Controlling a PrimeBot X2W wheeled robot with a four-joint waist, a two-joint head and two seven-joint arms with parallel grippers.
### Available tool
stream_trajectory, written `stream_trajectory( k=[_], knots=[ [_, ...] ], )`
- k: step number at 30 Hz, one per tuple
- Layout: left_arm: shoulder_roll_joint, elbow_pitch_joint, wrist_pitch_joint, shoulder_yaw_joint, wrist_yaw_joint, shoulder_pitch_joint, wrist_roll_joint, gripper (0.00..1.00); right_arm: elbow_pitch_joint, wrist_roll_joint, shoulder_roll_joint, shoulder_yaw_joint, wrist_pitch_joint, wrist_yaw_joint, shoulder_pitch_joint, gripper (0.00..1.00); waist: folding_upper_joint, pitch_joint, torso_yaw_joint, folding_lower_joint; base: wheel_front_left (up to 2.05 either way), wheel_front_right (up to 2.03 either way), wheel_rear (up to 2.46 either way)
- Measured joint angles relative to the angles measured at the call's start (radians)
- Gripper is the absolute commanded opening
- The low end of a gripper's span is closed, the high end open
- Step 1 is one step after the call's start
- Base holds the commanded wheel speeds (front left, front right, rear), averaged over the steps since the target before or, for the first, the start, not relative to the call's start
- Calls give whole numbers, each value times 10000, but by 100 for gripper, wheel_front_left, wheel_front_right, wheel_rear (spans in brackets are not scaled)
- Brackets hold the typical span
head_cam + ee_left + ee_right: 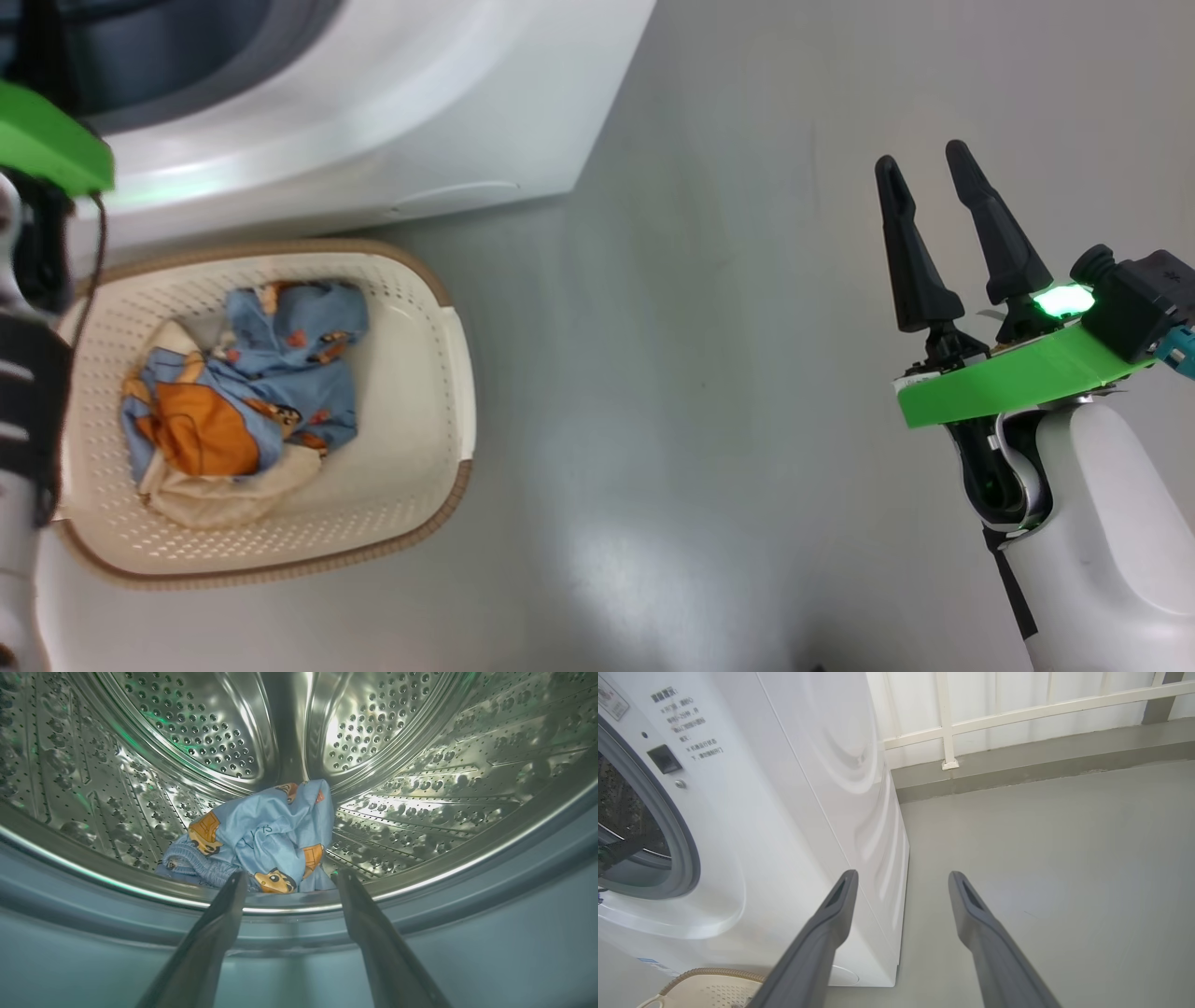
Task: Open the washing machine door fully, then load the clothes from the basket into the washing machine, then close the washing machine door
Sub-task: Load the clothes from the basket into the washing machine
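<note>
Loading is in hand: your left gripper [287, 877] stands wide and empty at the drum [420, 812], one blue garment [266, 835] lying at its 12 o'clock, the right gripper [920, 159] likewise wide; next, fetch the clothes [252, 392] from the basket [411, 317] at 9 o'clock of the head view.

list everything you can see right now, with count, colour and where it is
washing machine: one, white, on the floor
drum: one, perforated steel, inside the machine
garment: one bundle, light blue with orange bears, at the drum's front
basket: one, cream with brown rim, on the floor before the machine
clothes: heap, count unclear, blue, orange, cream, in the basket
floor: grey
rails: white, behind the machine
left gripper: dark, open, at the drum mouth
right gripper: dark, open, over the floor
</note>
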Motion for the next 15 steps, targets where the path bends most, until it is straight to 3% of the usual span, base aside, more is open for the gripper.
stream_trajectory(
  k=[15],
  knots=[
    [-639, -3735, 0, 1250, 205, 4080, 761, 100, 244, 0, -207, -121, 0, 0, 602, 100, 0, -1588, 636, 0, 0, 0, 0]
  ],
)
